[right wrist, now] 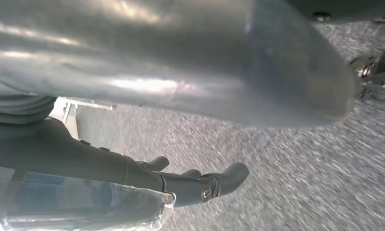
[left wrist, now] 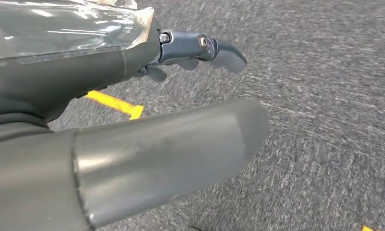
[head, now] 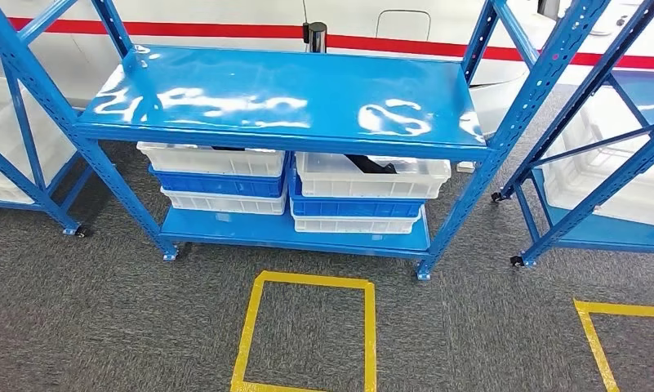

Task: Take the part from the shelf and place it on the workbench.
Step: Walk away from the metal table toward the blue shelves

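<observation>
We face a blue metal shelf rack on castors (head: 282,98), its glossy upper deck throwing back pale reflections. On the lower deck, two stacks of shallow plastic crates stand side by side, white and blue layers alternating. The top white crate of the left stack (head: 211,159) holds something dark that we can barely make out under the deck's edge. The top white crate of the right stack (head: 372,178) carries a black elongated part (head: 371,164), lying at a slant inside it, partly tucked beneath the deck above.

On the grey speckled carpet (head: 470,327) in front of the rack, a square outlined in yellow tape (head: 309,335) sits near us; the corner of a second yellow tape outline (head: 601,327) shows to the right. Further blue racks stand to the left and right, with large white bins on their lower levels. A red barrier belt on a post runs along the far side, in front of a white background.

In the left wrist view, we see the left robot hand (left wrist: 147,139) above the carpet, thick grey thumb extended and darker fingers (left wrist: 214,48) apart, holding nothing. In the right wrist view, the right robot hand (right wrist: 180,96) likewise hangs over the carpet, its dark fingers (right wrist: 214,180) loose and spread, nothing in its grasp.
</observation>
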